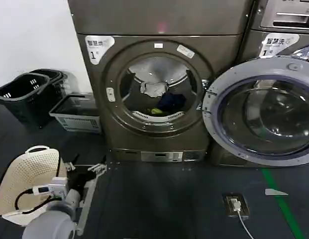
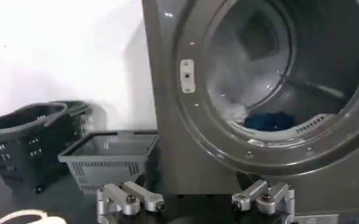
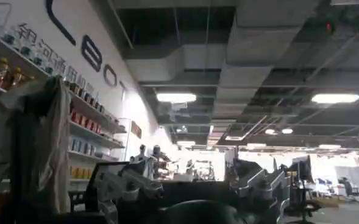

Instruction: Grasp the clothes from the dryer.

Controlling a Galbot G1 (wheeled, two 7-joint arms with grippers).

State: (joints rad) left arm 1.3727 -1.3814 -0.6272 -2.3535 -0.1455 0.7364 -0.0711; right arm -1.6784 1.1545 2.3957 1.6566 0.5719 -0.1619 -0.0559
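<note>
Left gripper [image 1: 86, 168] hanging low in front of the big bronze-grey front-loading dryer [image 1: 159, 89], metal fingers [image 2: 130, 199] spread wide, nothing in them. Needs lifting to porthole height first, then straight in through the middle, staying off the ring. Small soft clothes [image 1: 161, 99] piled at the drum's bottom: whitish-grey on top, dark blue beside, yellow-green lowest. Probably easiest starting with the whitish-grey piece [image 1: 153, 88]. Right gripper [image 3: 191, 189] pointed off into the room, looks open.

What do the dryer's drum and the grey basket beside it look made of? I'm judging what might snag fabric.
The drum looks like bare brushed metal, given its dull silvery sheen. The grey basket looks like moulded matte plastic, with a slotted lattice wall; neither can be confirmed by sight.
</note>
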